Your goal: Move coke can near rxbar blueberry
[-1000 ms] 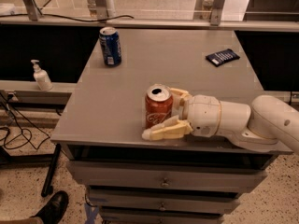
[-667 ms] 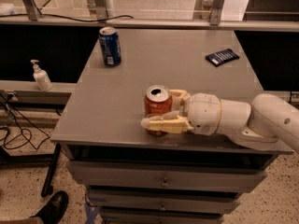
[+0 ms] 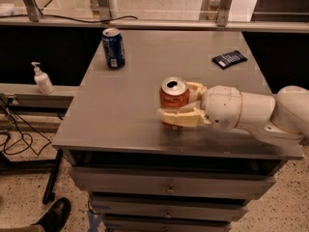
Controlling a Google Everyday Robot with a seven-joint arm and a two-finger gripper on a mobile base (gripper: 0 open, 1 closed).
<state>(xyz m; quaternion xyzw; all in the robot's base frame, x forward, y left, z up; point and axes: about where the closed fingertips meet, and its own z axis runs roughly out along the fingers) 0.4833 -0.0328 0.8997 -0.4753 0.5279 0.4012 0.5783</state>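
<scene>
Gripper (image 3: 187, 104), fingers pinching the coke can (image 3: 173, 94) (low on its body); a slack grip could let it topple en route to the bar (image 3: 229, 59).

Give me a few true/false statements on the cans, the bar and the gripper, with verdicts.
1. The gripper is closed around the coke can, which is held upright just above the table. True.
2. The rxbar blueberry lies touching the coke can. False: it lies apart from the can, near the table's far right edge.
3. The blue can stands upright near the table's far left corner. True.
4. The soap dispenser stands on the table. False: it stands on a lower ledge to the left of the table.
</scene>
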